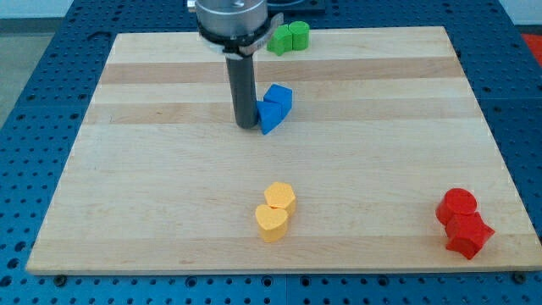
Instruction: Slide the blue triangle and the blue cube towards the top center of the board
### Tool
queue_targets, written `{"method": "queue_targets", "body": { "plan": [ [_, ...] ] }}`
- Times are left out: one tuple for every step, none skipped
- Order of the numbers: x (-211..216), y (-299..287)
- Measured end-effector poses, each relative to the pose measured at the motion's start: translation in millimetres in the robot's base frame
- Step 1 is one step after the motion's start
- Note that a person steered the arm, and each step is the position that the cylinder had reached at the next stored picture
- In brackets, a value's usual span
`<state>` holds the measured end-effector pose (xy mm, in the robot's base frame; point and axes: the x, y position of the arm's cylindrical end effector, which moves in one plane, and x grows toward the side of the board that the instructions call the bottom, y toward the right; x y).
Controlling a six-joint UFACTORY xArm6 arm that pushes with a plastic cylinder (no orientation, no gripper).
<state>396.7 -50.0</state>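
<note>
The blue cube [279, 97] and the blue triangle [269, 116] sit touching each other just above the board's middle, the triangle below and slightly left of the cube. My tip [246, 125] rests on the board right against the triangle's left side. The dark rod rises from it to the arm's grey head at the view's top.
A green star [279, 40] and a green cylinder-like block [298, 36] stand at the board's top edge near the centre. Two yellow blocks [275, 211] sit at the bottom centre. Two red blocks [461, 222] sit at the bottom right. The wooden board [127, 169] lies on a blue perforated table.
</note>
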Motion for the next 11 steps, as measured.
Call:
{"method": "queue_targets", "body": {
  "plan": [
    [-4, 9],
    [1, -11],
    [15, -12],
    [27, -5],
    [29, 12],
    [26, 31],
    [4, 34],
    [-22, 34],
    [-41, 39],
    [-38, 39],
    [-22, 39]
  ]
}}
